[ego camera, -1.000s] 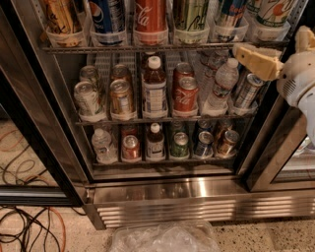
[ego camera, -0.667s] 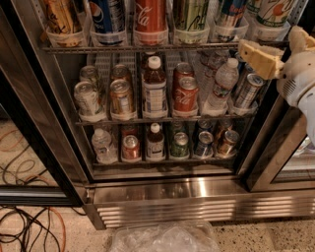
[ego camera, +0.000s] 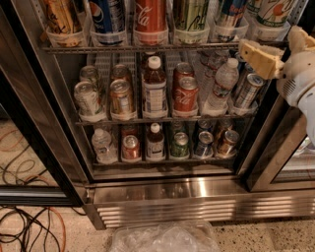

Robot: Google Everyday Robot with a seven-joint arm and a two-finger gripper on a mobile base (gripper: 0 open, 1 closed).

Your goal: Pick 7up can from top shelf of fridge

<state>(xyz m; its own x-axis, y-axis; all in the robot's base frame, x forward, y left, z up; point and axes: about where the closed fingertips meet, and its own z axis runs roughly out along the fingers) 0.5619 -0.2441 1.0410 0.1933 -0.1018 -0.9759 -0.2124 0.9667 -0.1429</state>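
Observation:
The 7up can (ego camera: 272, 10), silver-white with green lettering and an orange dot, stands upright in a clear holder at the right end of the top shelf (ego camera: 123, 49); its top is cut off by the frame. My gripper (ego camera: 269, 41) is at the right edge, just below and in front of that can, not touching it. Its tan fingers (ego camera: 261, 59) are spread open and empty. Left of the 7up can stand a blue can (ego camera: 229, 12), an olive-green can with yellow lines (ego camera: 189, 15) and a red Coca-Cola can (ego camera: 150, 15). The fridge (ego camera: 197, 197) is open.
Lower wire racks hold tilted cans and bottles, among them a juice bottle (ego camera: 155, 91) and a water bottle (ego camera: 221, 83). The dark door frame (ego camera: 270, 152) stands at the right. Cables (ego camera: 29, 226) lie on the floor at left, and a clear plastic bag (ego camera: 162, 238) lies in front.
My gripper has stayed in place, close to the top shelf's right end. The cans and bottles have not moved.

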